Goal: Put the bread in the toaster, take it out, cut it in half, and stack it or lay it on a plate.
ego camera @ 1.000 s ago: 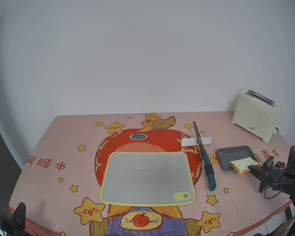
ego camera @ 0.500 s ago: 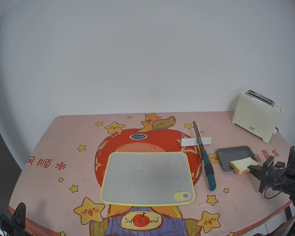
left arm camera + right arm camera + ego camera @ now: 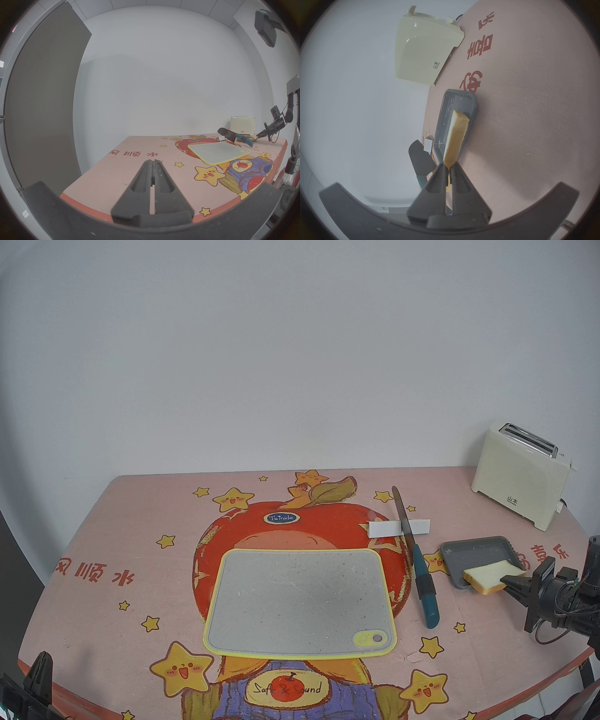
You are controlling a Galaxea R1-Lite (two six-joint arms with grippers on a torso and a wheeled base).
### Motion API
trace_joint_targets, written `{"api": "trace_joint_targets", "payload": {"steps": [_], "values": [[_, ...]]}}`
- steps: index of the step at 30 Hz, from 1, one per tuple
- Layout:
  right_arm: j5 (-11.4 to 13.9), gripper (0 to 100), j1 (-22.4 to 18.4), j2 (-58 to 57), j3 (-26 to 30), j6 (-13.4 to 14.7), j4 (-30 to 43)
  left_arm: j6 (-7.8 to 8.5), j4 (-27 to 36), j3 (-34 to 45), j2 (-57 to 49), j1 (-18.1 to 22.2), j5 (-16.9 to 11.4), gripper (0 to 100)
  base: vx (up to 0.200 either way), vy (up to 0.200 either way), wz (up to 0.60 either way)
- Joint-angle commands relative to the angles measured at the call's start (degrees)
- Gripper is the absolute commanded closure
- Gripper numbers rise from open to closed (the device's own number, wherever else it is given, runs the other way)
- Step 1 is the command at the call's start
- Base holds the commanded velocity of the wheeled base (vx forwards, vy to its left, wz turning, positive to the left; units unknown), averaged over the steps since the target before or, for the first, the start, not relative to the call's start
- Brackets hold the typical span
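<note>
My right jaws are pinched on the near edge of the bread [image 3: 455, 134], one on each face. The slice lies over the near corner of the grey plate [image 3: 476, 550] and partly hangs past its rim. I cannot tell whether it rests there or is just clear of it.

I read this as the first step: the slice is grasped and has to go to the toaster [image 3: 520, 480]. The toaster stands beyond the plate at the far right of the surface [image 3: 125, 565], slots up. The next move, I judge, calls for a lift, a wrist turn to stand the slice on edge, and a careful line-up over a slot.

The right arm comes in low from the right edge, roughly level, pointing at the plate. The knife [image 3: 422, 580] and cutting board [image 3: 300, 599] lie to the left of the plate. My left jaws are pressed together on nothing, low at the near left corner, well apart from everything.
</note>
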Motion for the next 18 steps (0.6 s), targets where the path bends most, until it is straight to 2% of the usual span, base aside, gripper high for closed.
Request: {"api": "trace_joint_targets", "payload": {"steps": [1,18], "values": [[0.08,100,0.17,-0.06,0.15,0.01,0.0,0.02,-0.01,1.01,-0.4,0.02,0.01,100,0.0,0.0,0.0],[0.0,100,0.08,-1.64,0.15,0.01,0.0,0.02,-0.01,1.01,-0.4,0.02,0.01,100,0.0,0.0,0.0]]}}
